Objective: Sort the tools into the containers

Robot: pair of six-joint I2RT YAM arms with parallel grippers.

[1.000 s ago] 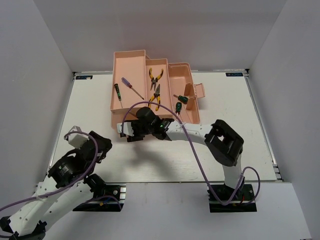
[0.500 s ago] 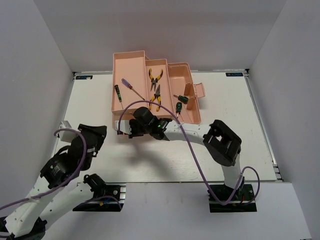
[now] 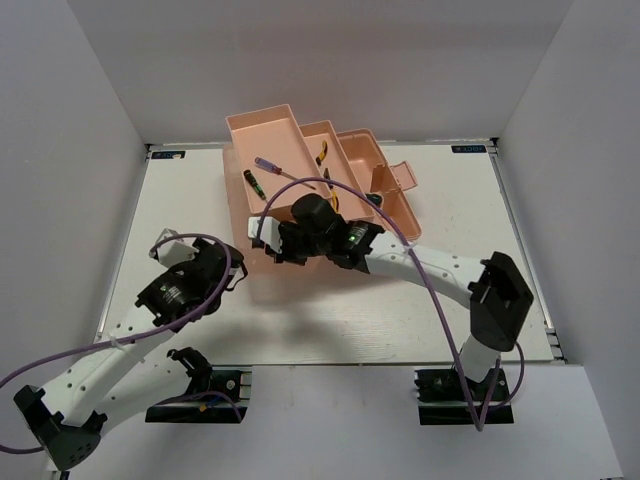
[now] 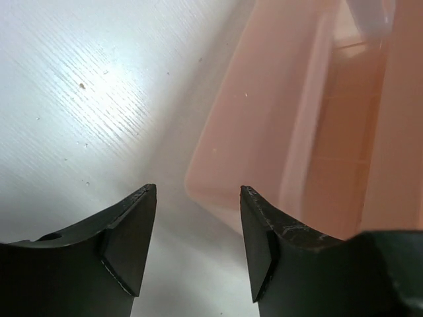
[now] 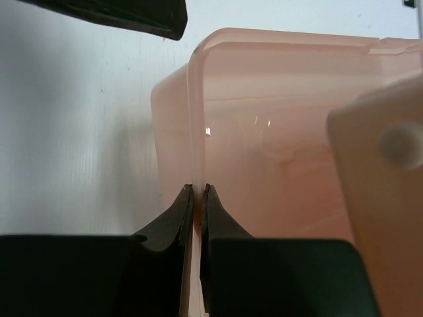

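The salmon-pink toolbox (image 3: 264, 130) stands open at the back of the table, turned askew. In its trays lie a slim black-green screwdriver (image 3: 252, 183), a light purple screwdriver (image 3: 272, 167) and yellow-handled pliers (image 3: 322, 153); the right arm hides part of them. My right gripper (image 3: 277, 250) is shut on the thin upright rim (image 5: 196, 132) of the toolbox at its near left corner. My left gripper (image 3: 234, 272) is open just left of that corner, with the toolbox wall (image 4: 264, 132) ahead of its fingers and nothing between them.
The white table (image 3: 400, 310) is boxed in by grey walls on the left, right and back. Purple cables loop over both arms. The left gripper's finger (image 5: 125, 14) shows at the top of the right wrist view, close to the held corner.
The right gripper has shut on the toolbox rim and the toolbox has swung askew, its near end shifted right. The left arm has moved in toward the toolbox's near left corner.
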